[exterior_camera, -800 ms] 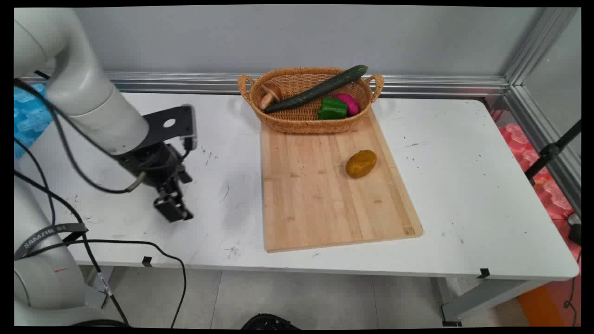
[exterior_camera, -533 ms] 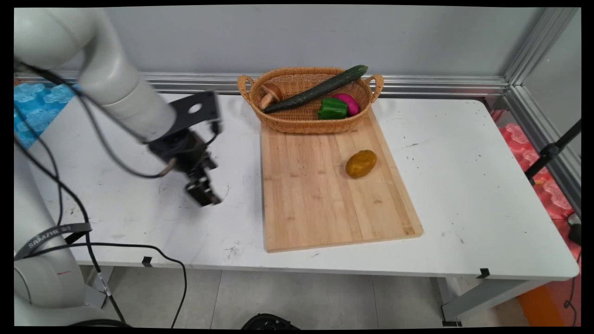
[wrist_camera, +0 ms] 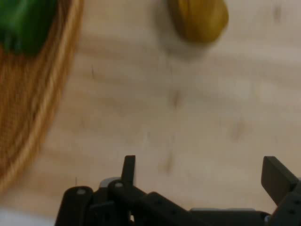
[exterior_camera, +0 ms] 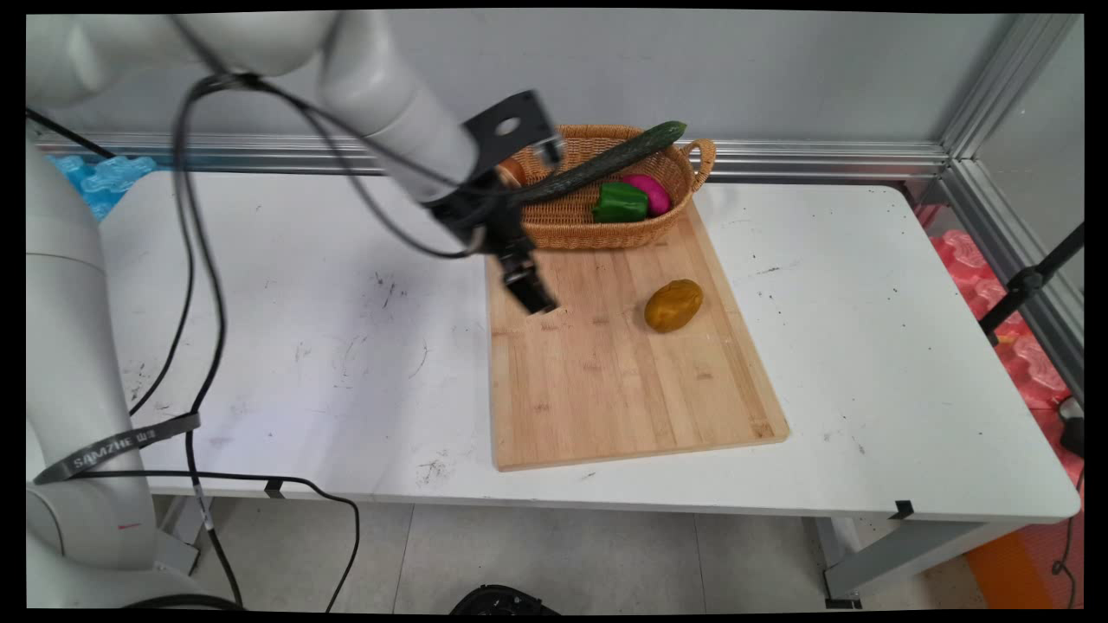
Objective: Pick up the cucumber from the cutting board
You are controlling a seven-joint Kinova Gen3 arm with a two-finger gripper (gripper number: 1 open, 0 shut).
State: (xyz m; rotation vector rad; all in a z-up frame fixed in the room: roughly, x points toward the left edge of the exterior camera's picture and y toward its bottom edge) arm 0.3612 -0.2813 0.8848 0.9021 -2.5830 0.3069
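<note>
Since 0.8 s ago the gripper (exterior_camera: 538, 303) has swung from left of centre frame, over bare table (exterior_camera: 286, 329), to upper centre, now over the top-left corner of the cutting board (exterior_camera: 606, 372). Nothing else has shifted.

Hidden/cut off: arm covers the left end of the wicker basket (exterior_camera: 606, 229), incl. its left handle; only a sliver of the brown mushroom (exterior_camera: 511, 169) shows behind the wrist bracket. In hand view the potato (wrist_camera: 198, 19) is cut by the top edge and the green pepper (wrist_camera: 23, 21) by the upper-left corner; basket rim (wrist_camera: 42, 103) runs down the left side, blurred.

Basket sits at upper centre, on the board's far end. Inside: mushroom at left, green pepper (exterior_camera: 621, 202) w/ a magenta veg (exterior_camera: 651, 192) just beside it on the right, and a long cucumber (exterior_camera: 606, 162) lying diagonally across, its tip sticking out over the rim at upper right.

Potato (exterior_camera: 673, 305) lies alone on the board, right of centre, apart from the basket and right of the gripper.

Gripper fingers (wrist_camera: 277, 176) are spread apart, nothing between them, bare board below.
</note>
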